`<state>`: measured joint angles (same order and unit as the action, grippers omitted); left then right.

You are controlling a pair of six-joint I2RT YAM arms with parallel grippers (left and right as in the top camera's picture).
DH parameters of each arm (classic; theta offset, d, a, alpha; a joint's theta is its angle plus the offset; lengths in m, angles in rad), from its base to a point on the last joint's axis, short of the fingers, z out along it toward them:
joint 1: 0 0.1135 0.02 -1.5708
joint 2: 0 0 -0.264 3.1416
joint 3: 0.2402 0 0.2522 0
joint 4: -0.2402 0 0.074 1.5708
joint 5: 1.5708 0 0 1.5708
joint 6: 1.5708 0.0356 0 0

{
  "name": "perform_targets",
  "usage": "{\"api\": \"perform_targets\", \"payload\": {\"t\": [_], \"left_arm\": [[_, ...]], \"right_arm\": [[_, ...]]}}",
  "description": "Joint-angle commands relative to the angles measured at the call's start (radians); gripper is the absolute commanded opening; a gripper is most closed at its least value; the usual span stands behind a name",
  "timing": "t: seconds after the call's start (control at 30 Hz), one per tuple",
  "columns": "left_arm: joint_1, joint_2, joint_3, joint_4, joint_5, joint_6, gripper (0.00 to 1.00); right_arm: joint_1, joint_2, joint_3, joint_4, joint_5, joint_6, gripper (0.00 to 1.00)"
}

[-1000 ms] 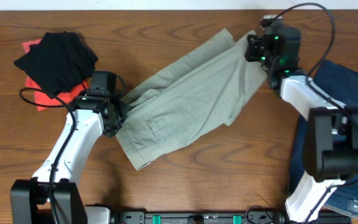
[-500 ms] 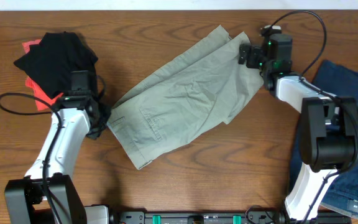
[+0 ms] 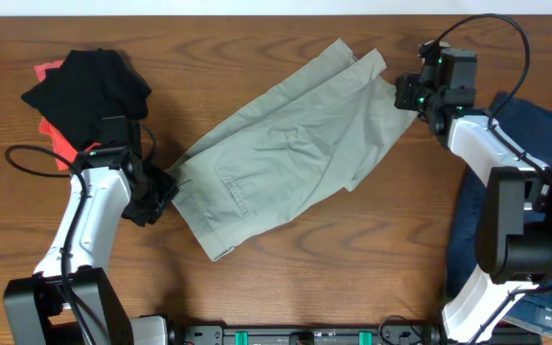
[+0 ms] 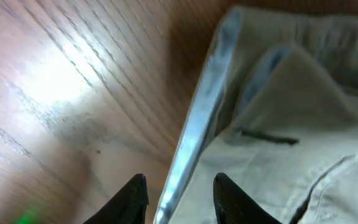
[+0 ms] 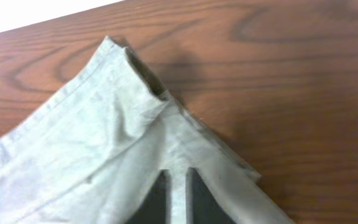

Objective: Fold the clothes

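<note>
Overhead: the light khaki cotton shorts (image 3: 286, 163) lie slantwise across the wooden counter (image 3: 353, 278), from 7 to 1 o'clock. The left pincer (image 3: 166, 187) sits at their 9 o'clock edge and the right pincer (image 3: 408, 96) at their 2 o'clock corner.

Left wrist: the jaws are narrowly parted astride the hem, so a shallow close might catch only one layer.

Right wrist: the jaws are shut over the corner, and I cannot tell whether cloth is caught. A thin pinch could slip.

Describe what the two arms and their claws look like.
The left arm and right arm have rounded white links with boxy black joints. A thin black cable loops beside the left one. A second cable arches over the right wrist, where green lights glow. The left claw and right claw each have two dark fingers.
</note>
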<state>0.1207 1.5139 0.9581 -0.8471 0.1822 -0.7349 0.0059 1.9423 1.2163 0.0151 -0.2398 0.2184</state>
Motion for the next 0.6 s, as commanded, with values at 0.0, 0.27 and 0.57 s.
{"api": "perform_targets", "payload": {"t": [0.0, 0.27, 0.57], "left_arm": [[0.002, 0.003, 0.006, -0.01, 0.032, 0.064, 0.37], [0.002, 0.003, 0.006, -0.009, 0.031, 0.07, 0.37], [0.002, 0.003, 0.006, -0.009, 0.031, 0.069, 0.37]], "right_arm": [[0.04, 0.024, 0.013, 0.003, -0.016, -0.006, 0.01], [0.105, 0.16, 0.013, 0.174, 0.004, -0.001, 0.01], [0.153, 0.359, 0.113, 0.47, 0.003, 0.165, 0.08]]}}
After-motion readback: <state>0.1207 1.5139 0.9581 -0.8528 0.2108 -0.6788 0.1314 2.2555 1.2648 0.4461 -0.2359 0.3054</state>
